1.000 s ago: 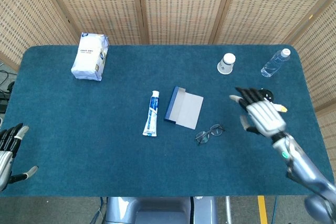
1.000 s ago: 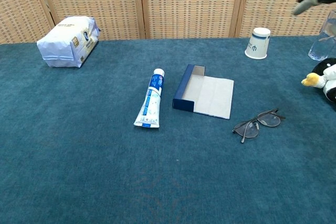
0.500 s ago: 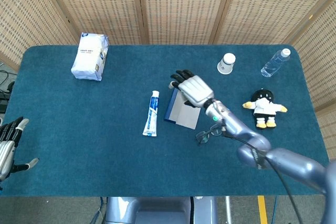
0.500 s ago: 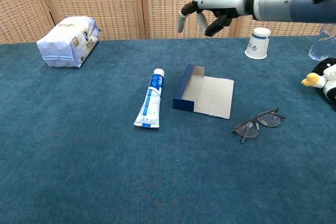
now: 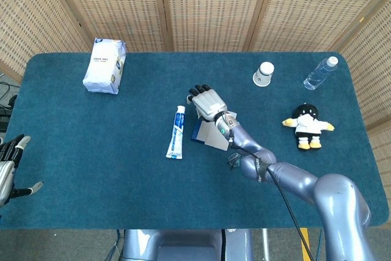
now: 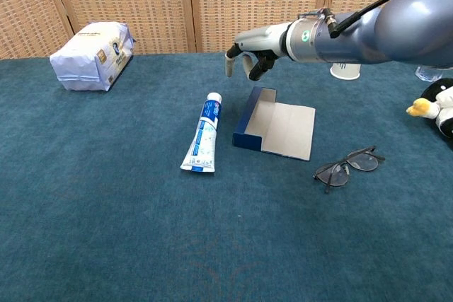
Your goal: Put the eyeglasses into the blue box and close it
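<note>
Reaching further across since half a second ago, the right hand (image 6: 248,58) now hovers above the far end of the blue box (image 6: 249,119), fingers loosely apart and holding nothing, while the left hand (image 5: 7,166) waits spread at the surface (image 6: 106,196) edge. Still untouched, the eyeglasses (image 6: 348,166) lie folded open just beside the box's flat lid, near the toothpaste (image 6: 201,136) side only by way of the box. To my eye the hand should lower to the far end of the blue box, take hold of it, then turn it.

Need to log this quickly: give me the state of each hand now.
Left hand: open, holding nothing, at the table's edge.
Right hand: holding nothing, fingers curled; open or closed cannot be told.
</note>
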Motion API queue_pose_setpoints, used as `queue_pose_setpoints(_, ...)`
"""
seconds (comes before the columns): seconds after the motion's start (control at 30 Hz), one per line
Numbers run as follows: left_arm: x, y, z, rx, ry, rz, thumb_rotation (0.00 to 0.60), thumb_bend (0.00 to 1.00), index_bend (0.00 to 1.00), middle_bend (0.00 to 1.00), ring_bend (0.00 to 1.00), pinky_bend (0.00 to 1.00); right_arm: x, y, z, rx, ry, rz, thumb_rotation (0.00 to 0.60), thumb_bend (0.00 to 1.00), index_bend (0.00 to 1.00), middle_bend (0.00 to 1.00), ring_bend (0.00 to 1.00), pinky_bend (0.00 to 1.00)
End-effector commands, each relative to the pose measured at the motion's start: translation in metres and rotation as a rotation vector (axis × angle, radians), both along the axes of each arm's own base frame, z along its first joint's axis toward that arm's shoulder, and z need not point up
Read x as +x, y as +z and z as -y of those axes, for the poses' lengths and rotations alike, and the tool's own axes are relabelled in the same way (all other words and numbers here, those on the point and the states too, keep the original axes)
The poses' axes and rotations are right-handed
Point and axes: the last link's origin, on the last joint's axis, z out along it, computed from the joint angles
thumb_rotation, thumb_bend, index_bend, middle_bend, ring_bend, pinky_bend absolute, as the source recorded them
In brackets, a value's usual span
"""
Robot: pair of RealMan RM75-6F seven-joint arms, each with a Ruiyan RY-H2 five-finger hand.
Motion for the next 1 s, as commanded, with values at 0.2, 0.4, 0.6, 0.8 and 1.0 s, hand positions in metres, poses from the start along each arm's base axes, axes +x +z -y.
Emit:
queue_pose_setpoints(0.2, 0.000, 0.002, 0.001, 0.007, 0.002, 0.004, 0.600, 0.10, 0.00, 0.00, 0.00, 0.00, -0.013, -0.034, 0.008, -0.033, -0.060, -0.129, 0.600, 1.00, 0.27, 0.12, 0.00, 0.08)
queue_pose_setpoints(0.4, -0.002, 0.002, -0.002, 0.001, 0.012, 0.007, 0.600, 0.10, 0.00, 0.00, 0.00, 0.00, -0.015, -0.039, 0.010, -0.045, -0.078, -0.153, 0.600, 1.00, 0.27, 0.12, 0.00, 0.08)
queue_pose_setpoints(0.6, -0.002, 0.003, -0.001, 0.005, 0.010, 0.009, 0.600, 0.10, 0.00, 0.00, 0.00, 0.00, -0.020, -0.037, 0.013, -0.054, -0.072, -0.200, 0.600, 1.00, 0.27, 0.12, 0.00, 0.08)
queue_pose_setpoints(0.8, -0.002, 0.003, -0.001, 0.001, 0.010, 0.011, 0.600, 0.10, 0.00, 0.00, 0.00, 0.00, -0.036, -0.029, 0.016, -0.054, -0.057, -0.301, 0.600, 1.00, 0.27, 0.15, 0.00, 0.08)
queue_pose_setpoints(1.0, -0.002, 0.003, 0.000, 0.002, 0.004, 0.013, 0.600, 0.10, 0.00, 0.00, 0.00, 0.00, -0.047, -0.012, 0.016, -0.077, -0.008, -0.414, 0.600, 1.00, 0.35, 0.25, 0.00, 0.08)
